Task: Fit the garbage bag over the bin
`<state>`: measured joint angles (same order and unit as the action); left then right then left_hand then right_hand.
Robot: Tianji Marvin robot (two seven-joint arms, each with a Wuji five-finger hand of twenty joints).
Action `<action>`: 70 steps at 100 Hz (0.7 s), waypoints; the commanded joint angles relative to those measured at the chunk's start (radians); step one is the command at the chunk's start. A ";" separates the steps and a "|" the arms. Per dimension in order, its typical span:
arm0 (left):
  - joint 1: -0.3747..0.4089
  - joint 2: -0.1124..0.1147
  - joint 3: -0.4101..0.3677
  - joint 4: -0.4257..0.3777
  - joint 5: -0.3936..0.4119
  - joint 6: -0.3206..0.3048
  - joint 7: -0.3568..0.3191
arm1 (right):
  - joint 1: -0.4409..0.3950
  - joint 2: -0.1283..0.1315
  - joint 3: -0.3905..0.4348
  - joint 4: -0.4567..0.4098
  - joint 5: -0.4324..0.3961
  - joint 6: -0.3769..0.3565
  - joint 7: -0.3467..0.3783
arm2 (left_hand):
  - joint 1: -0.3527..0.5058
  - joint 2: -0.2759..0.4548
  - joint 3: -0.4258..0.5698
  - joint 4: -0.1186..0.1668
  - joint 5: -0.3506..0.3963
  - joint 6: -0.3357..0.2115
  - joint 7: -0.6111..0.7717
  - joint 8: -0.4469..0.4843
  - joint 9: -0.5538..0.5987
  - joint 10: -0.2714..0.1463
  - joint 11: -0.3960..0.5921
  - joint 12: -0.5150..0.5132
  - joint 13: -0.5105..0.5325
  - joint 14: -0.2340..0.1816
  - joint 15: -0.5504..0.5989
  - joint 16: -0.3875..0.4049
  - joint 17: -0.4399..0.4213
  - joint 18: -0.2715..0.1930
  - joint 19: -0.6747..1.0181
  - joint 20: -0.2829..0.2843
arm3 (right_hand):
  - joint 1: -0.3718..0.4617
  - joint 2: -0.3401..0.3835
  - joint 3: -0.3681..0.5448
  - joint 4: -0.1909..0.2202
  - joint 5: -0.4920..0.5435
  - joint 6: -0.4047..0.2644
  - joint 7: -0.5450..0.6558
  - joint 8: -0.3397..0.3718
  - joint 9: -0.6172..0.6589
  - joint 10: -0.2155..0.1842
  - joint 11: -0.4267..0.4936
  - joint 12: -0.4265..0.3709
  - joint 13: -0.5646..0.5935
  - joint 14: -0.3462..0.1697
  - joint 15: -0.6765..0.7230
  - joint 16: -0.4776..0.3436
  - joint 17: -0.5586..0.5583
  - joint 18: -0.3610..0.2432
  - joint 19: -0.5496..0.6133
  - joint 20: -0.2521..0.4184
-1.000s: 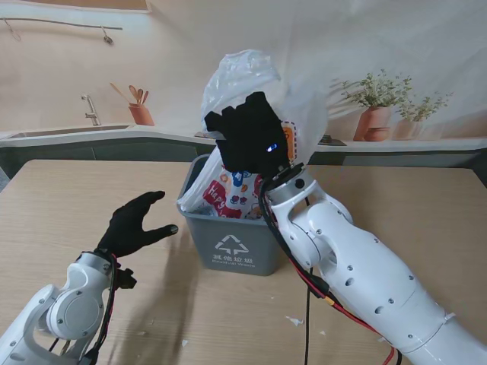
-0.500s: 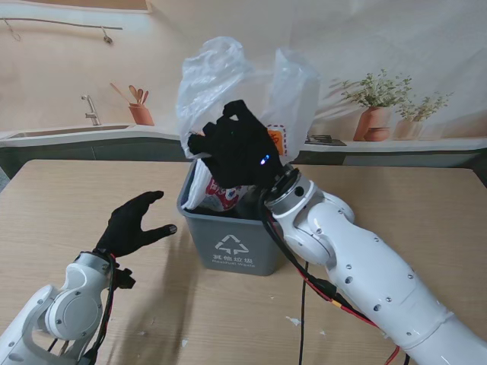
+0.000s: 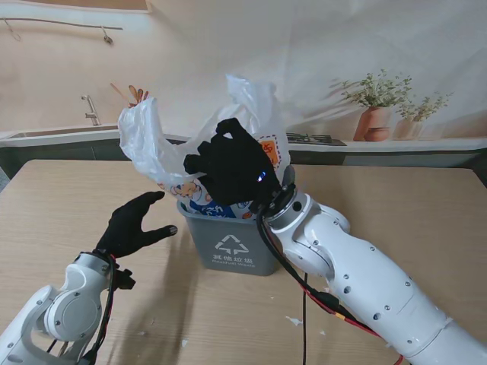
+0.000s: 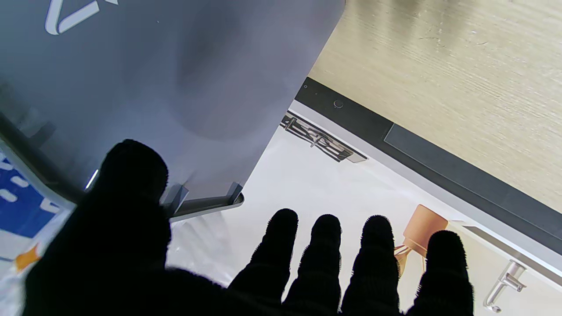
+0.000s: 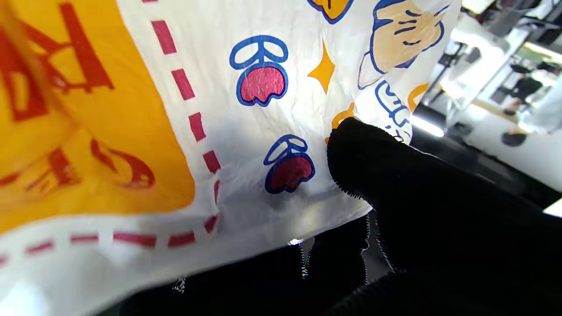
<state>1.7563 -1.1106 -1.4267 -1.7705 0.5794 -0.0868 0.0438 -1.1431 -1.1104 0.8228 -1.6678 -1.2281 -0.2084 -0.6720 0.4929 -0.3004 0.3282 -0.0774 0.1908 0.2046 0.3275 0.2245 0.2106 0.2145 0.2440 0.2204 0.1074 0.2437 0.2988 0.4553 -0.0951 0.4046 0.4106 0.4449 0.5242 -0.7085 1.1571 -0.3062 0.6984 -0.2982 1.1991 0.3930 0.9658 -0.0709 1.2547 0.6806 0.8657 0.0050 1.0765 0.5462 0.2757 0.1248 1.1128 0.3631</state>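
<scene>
Crinkled, printed white plastic garbage bag (image 3: 163, 148) clenched by black-gloved right hand (image 3: 228, 169) over boxy grey plastic bin (image 3: 228, 242) (recycling mark); black-gloved left hand (image 3: 133, 226) splayed, released.

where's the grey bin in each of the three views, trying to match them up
Stand view: the grey bin stands mid-table, recycling mark toward me, between the left robot hand and the right robot hand.
Left wrist view: the bin's wall fills the side by the thumb, with part of the mark showing.
Right wrist view: not in it; the printed garbage bag fills the picture.
Shared landmark: the bag's blue patch shows in the stand and left wrist views.
</scene>
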 commanded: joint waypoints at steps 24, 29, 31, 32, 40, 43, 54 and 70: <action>0.002 0.002 -0.002 -0.018 0.004 -0.009 -0.028 | -0.102 -0.004 -0.003 -0.093 0.030 0.085 0.160 | -0.016 -0.014 0.020 0.022 0.018 -0.003 -0.011 -0.006 -0.018 -0.011 0.004 0.002 -0.032 -0.005 -0.021 -0.007 -0.003 0.000 -0.038 0.020 | 0.002 -0.019 0.036 0.009 -0.005 0.030 0.000 -0.030 -0.004 0.010 0.012 -0.002 -0.004 0.010 0.020 0.009 -0.022 0.015 -0.001 -0.011; 0.002 0.003 -0.004 -0.024 0.007 -0.014 -0.031 | -0.119 -0.005 -0.001 -0.119 0.040 0.100 0.194 | -0.014 -0.014 0.022 0.022 0.018 -0.005 -0.010 -0.005 -0.017 -0.013 0.004 0.003 -0.032 -0.006 -0.021 -0.006 -0.002 -0.001 -0.038 0.021 | -0.021 -0.014 0.022 0.008 -0.028 0.038 -0.014 -0.041 -0.030 0.007 -0.002 -0.003 -0.026 0.009 0.013 0.007 -0.040 0.015 -0.008 -0.013; 0.003 0.004 -0.005 -0.026 0.009 -0.016 -0.033 | -0.126 -0.004 0.001 -0.128 0.038 0.105 0.202 | -0.014 -0.014 0.023 0.022 0.018 -0.005 -0.009 -0.005 -0.017 -0.011 0.005 0.003 -0.031 -0.004 -0.020 -0.006 -0.001 0.000 -0.037 0.021 | -0.042 -0.006 0.005 0.013 -0.045 0.042 -0.021 -0.047 -0.049 0.004 -0.014 0.000 -0.040 0.011 0.006 0.007 -0.051 0.016 -0.016 -0.016; 0.003 0.004 -0.006 -0.028 0.011 -0.018 -0.033 | -0.130 -0.003 0.001 -0.133 0.035 0.108 0.204 | -0.015 -0.013 0.023 0.022 0.018 -0.005 -0.008 -0.005 -0.017 -0.010 0.005 0.003 -0.031 -0.005 -0.020 -0.006 0.000 0.000 -0.037 0.021 | -0.054 0.001 -0.004 0.015 -0.054 0.045 -0.025 -0.050 -0.060 0.004 -0.020 0.001 -0.048 0.011 0.002 0.006 -0.058 0.018 -0.021 -0.018; 0.004 0.006 -0.013 -0.039 0.017 -0.028 -0.040 | -0.164 0.004 0.013 -0.170 0.014 0.126 0.222 | -0.014 -0.015 0.026 0.022 0.019 -0.005 -0.005 -0.003 -0.016 -0.009 0.007 0.004 -0.031 -0.005 -0.019 -0.005 0.002 -0.001 -0.034 0.023 | -0.173 0.090 -0.090 0.087 -0.105 0.105 -0.140 -0.025 -0.185 0.004 -0.082 0.027 -0.143 0.023 -0.057 0.005 -0.128 0.057 -0.099 -0.060; 0.005 0.006 -0.016 -0.043 0.017 -0.030 -0.041 | -0.182 0.006 0.021 -0.186 0.010 0.133 0.232 | -0.014 -0.015 0.027 0.022 0.019 -0.008 -0.004 -0.002 -0.017 -0.010 0.007 0.004 -0.031 -0.005 -0.018 -0.005 0.002 -0.001 -0.033 0.023 | -0.232 0.152 -0.134 0.180 -0.119 0.140 -0.234 0.084 -0.253 0.011 -0.105 0.007 -0.190 0.032 -0.087 0.005 -0.157 0.069 -0.131 -0.088; 0.006 0.006 -0.023 -0.056 0.022 -0.035 -0.042 | -0.246 0.013 0.061 -0.241 -0.004 0.148 0.260 | -0.014 -0.018 0.033 0.022 0.024 -0.012 0.002 0.000 -0.016 -0.010 0.010 0.006 -0.031 -0.005 -0.017 -0.005 0.001 -0.002 -0.024 0.026 | -0.299 0.209 -0.242 0.215 -0.221 0.196 -0.314 0.126 -0.413 0.036 -0.149 -0.038 -0.295 0.049 -0.146 -0.009 -0.189 0.072 -0.171 -0.111; 0.013 0.006 -0.035 -0.069 0.036 -0.054 -0.033 | -0.338 0.026 0.135 -0.310 -0.032 0.109 0.264 | -0.016 -0.023 0.040 0.021 0.028 -0.016 0.009 0.004 -0.015 -0.009 0.014 0.008 -0.029 -0.005 -0.014 -0.004 0.004 0.002 -0.004 0.031 | -0.358 0.264 -0.377 0.230 -0.371 0.241 -0.399 0.102 -0.580 0.057 -0.244 -0.164 -0.400 0.055 -0.256 -0.053 -0.219 0.067 -0.208 -0.107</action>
<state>1.7616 -1.1039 -1.4549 -1.8242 0.6074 -0.1302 0.0143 -1.4517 -1.0944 0.9487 -1.9577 -1.2442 -0.0851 -0.4121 0.4929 -0.3027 0.3528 -0.0774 0.2170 0.2027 0.3277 0.2245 0.2106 0.2145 0.2439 0.2204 0.1073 0.2437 0.2982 0.4552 -0.0940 0.4046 0.4029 0.4460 0.2162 -0.4869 0.8254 -0.1267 0.3842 -0.0959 0.8329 0.5033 0.4395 -0.0319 1.0471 0.5591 0.5102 0.0429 0.8588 0.5125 0.0844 0.1771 0.9400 0.2691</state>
